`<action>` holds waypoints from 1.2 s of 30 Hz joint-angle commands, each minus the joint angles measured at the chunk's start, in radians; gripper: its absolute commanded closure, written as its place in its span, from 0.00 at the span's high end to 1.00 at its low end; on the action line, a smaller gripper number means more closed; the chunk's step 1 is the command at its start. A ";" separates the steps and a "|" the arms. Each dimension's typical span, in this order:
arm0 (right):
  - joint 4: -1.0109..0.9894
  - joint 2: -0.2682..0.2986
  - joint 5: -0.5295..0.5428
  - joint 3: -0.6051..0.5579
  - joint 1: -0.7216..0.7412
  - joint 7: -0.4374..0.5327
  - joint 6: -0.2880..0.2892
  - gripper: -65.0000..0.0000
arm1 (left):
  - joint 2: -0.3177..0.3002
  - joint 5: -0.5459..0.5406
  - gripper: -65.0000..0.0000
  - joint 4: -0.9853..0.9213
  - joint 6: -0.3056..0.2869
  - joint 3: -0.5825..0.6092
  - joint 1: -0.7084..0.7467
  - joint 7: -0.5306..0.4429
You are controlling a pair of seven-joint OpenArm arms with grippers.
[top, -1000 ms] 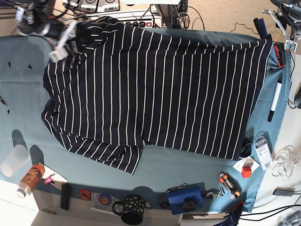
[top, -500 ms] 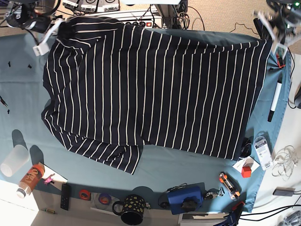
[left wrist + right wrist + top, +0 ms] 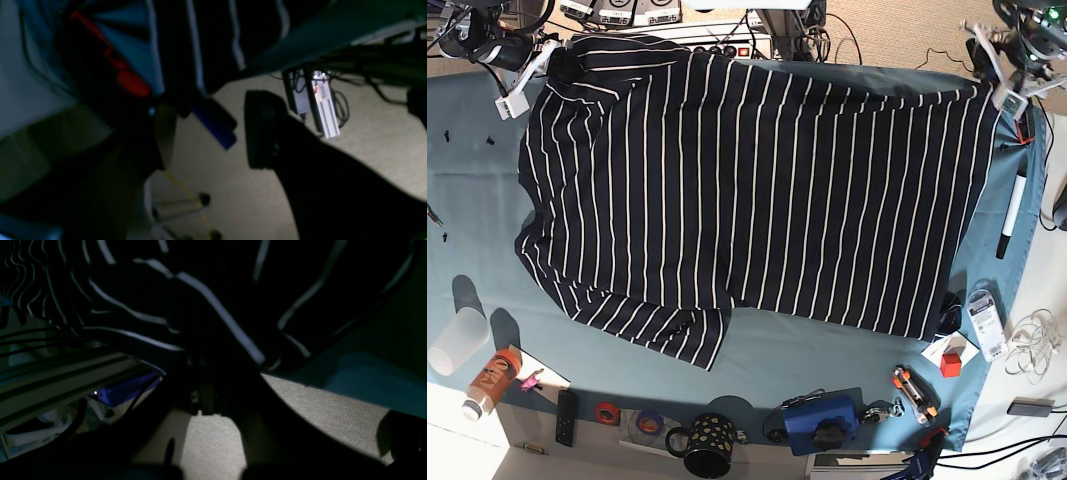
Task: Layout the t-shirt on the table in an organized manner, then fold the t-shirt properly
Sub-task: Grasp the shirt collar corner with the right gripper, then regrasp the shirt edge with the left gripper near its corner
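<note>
Both wrist views dark, blurred; right hand (image 3: 519, 85) grip on t-shirt (image 3: 757, 190) unclear.

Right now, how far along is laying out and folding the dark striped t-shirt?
Mostly laid out: the dark white-striped t-shirt lies spread across the teal cloth-covered table. In hand: the right gripper is at its far corner, the left gripper part open above the other far one, not holding it. Left: one sleeve remains rumpled; no fold made.

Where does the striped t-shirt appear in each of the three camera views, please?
Base: the t-shirt covers most of the table.
Left wrist: a dark striped strip along the top.
Right wrist: fills the upper half, bunched.
Shared landmark: the teal table cloth beside its edge.
</note>
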 commanded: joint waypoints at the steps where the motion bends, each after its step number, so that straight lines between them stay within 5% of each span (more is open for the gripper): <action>1: 0.012 0.017 0.021 0.010 -0.005 0.010 0.001 0.00 | -0.016 0.000 0.50 0.011 -0.017 -0.008 0.006 -0.057; 6: 0.012 0.017 0.021 0.010 -0.005 0.010 0.001 0.00 | -0.035 0.161 0.50 0.011 -0.017 -0.007 0.006 -0.210; 12: 0.012 0.017 0.021 0.010 -0.004 0.010 0.001 0.00 | -0.077 0.246 0.46 0.011 -0.017 0.025 0.008 -0.225; 17: 0.012 0.017 0.020 0.010 -0.005 0.010 0.001 0.00 | -0.117 0.354 0.46 0.011 -0.017 0.184 0.008 -0.226; 21: 0.012 0.017 0.020 0.010 -0.005 0.010 0.001 0.00 | -0.142 0.481 0.46 0.011 0.165 0.314 0.006 -0.227; 25: 0.012 0.017 0.020 0.010 -0.005 0.010 0.001 0.00 | -0.143 0.554 0.45 0.011 0.224 0.376 0.006 -0.221; 31: 0.012 0.017 0.020 0.010 -0.005 0.010 0.001 0.00 | -0.144 0.556 0.26 0.011 0.412 0.378 0.003 -0.103; 36: 0.012 0.017 0.053 0.010 -0.005 0.010 0.001 0.00 | -0.144 0.536 0.03 0.011 0.431 0.378 0.003 -0.071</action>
